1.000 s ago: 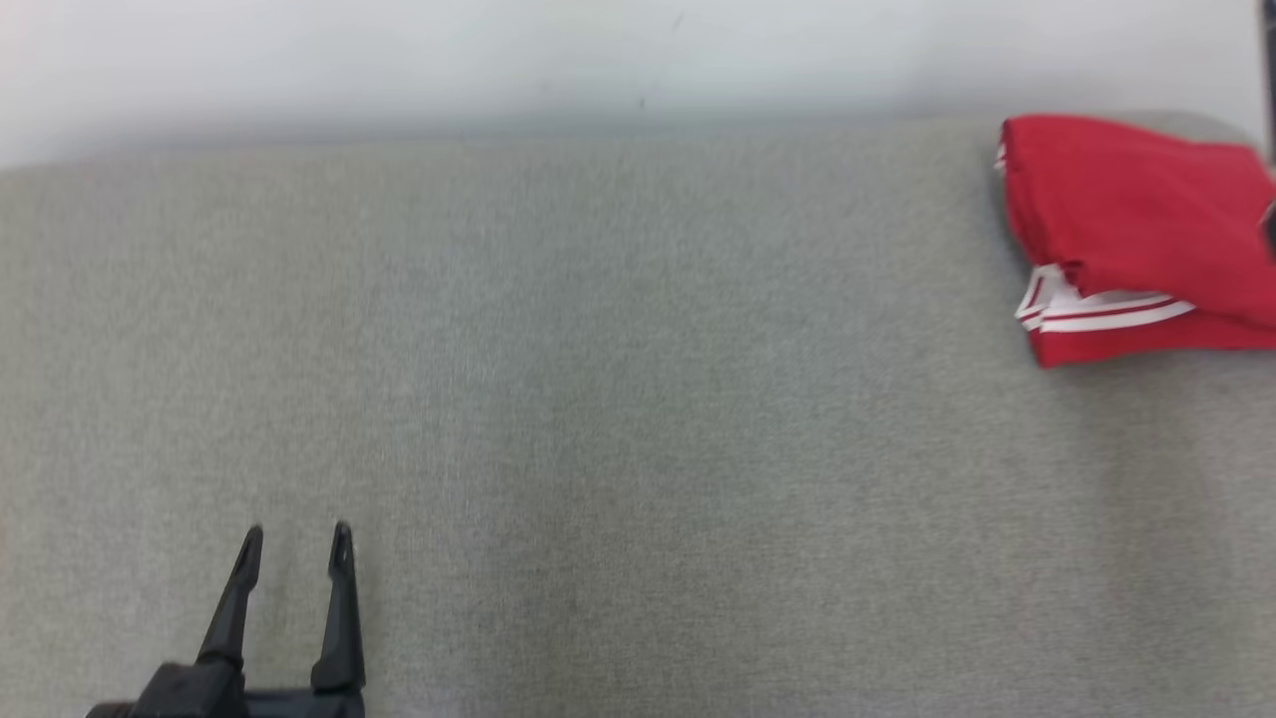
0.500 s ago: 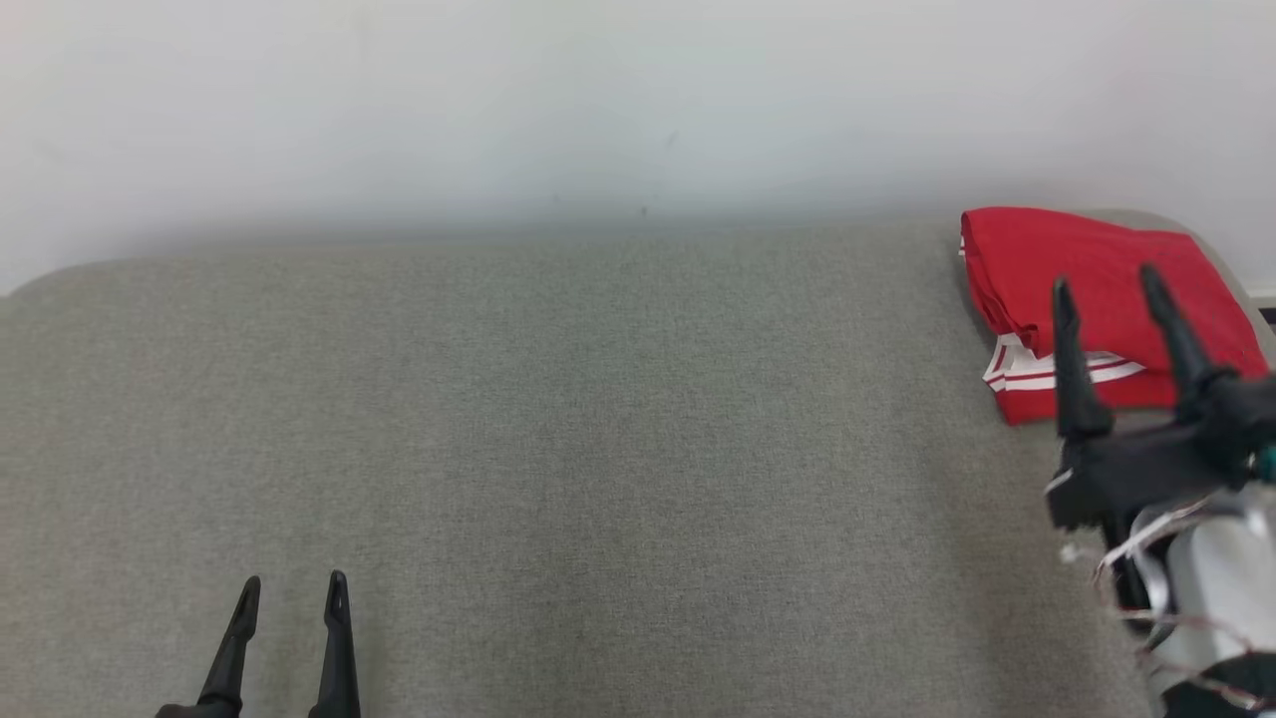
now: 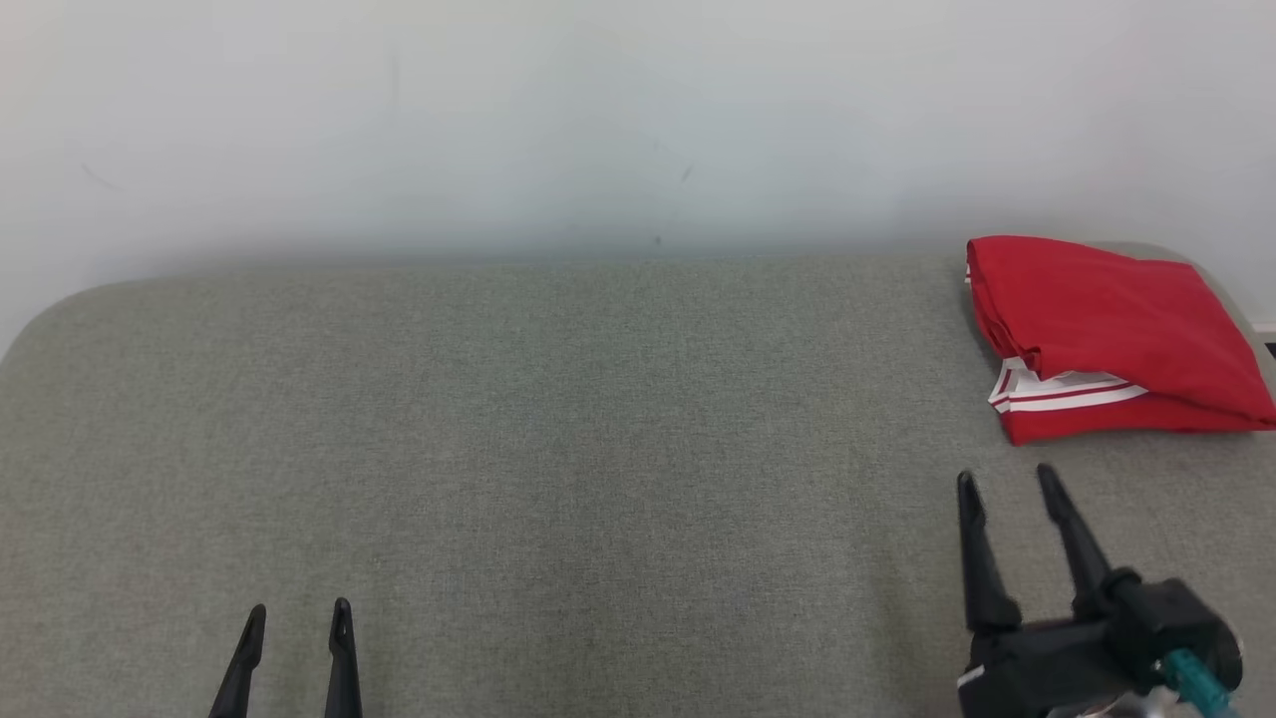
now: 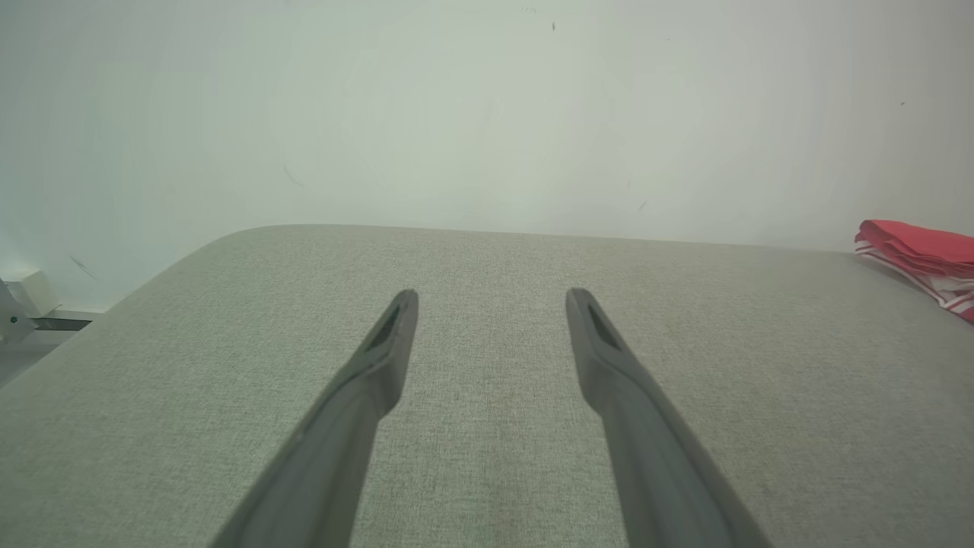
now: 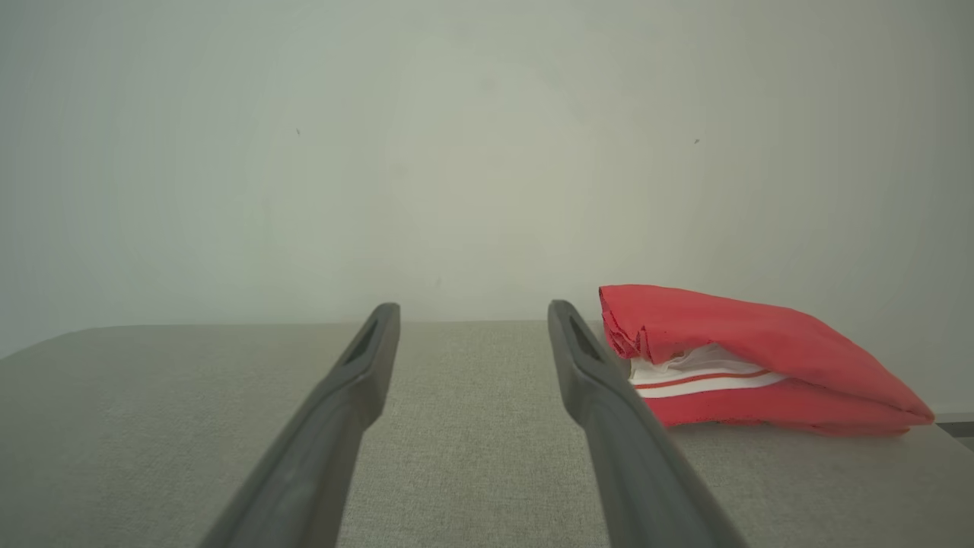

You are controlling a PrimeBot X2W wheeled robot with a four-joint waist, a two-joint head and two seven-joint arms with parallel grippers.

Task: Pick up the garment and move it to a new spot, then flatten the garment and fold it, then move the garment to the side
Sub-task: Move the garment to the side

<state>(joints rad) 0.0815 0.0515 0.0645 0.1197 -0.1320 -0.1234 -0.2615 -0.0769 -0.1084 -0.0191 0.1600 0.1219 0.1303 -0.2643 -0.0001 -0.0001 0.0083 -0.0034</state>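
Head view shows our left fingers (image 3: 343,658) and right fingers (image 3: 980,558) apart, empty; garment (image 3: 1107,329) looks soft, so we'd pinch its striped edge.

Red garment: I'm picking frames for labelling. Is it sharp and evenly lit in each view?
Head view: garment sharp, soft even light, faint shadow alongside. Right wrist view: sharp, wide-angle darkening toward the corners. Left wrist view: cut off at the right edge, slightly soft.

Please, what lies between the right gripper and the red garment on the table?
Only the bare grey tabletop lies there; the head view shows it between the right gripper and the red garment.
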